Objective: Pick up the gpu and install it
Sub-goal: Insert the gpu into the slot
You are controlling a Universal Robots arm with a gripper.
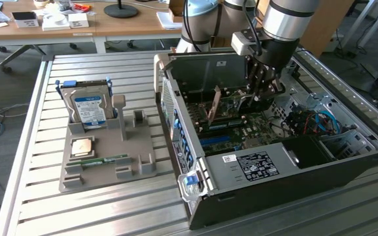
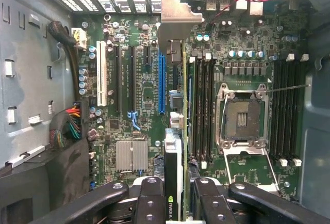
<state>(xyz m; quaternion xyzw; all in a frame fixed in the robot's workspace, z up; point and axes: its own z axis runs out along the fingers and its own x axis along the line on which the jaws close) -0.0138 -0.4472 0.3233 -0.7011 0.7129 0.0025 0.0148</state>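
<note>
**Claw (image 2: pixel 175 201) clenched on the gpu (image 2: pixel 174 152), held edge-on over the motherboard (image 2: pixel 144 131).**
The card hangs straight down from the claw inside the open computer case (image 1: pixel 294 187). Its long axis runs parallel to the blue expansion slot (image 2: pixel 162 79), with the silver bracket toward the case's rear grille. Its lower edge appears to sit just beside that slot, on the CPU socket (image 2: pixel 242 118) side, rather than squarely over it.
</note>
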